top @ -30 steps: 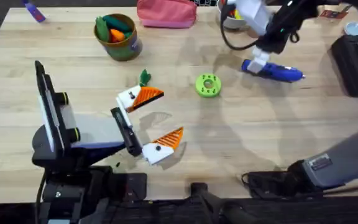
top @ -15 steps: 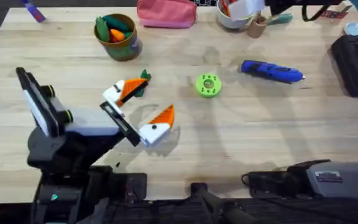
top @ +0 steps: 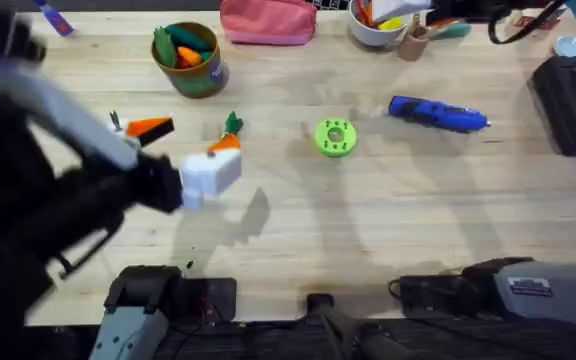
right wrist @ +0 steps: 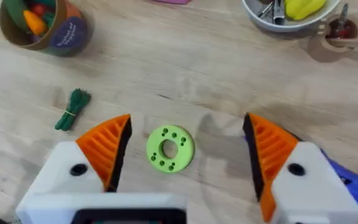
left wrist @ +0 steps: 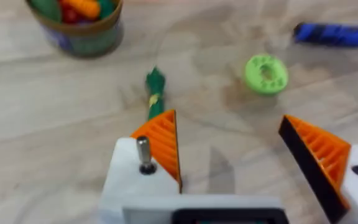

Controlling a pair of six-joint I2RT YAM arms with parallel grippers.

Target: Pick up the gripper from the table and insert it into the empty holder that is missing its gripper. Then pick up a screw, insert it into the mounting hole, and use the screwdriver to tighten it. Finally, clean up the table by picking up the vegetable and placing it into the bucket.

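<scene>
Wooden bench (top: 388,220), left tool (left wrist: 247,155) spread wide above vegetable (left wrist: 155,93), right tool (right wrist: 185,155) wide over green ring (right wrist: 169,149), screwdriver (top: 438,114) lay flat.

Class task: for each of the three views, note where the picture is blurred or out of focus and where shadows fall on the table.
Overhead: the left arm looms large, dark and smeared, and soft shadows fall on the table. Left wrist: the whole scene is soft, including the vegetable and the bucket. Right wrist: the green ring is fairly sharp, with faint shadows beside it.
</scene>
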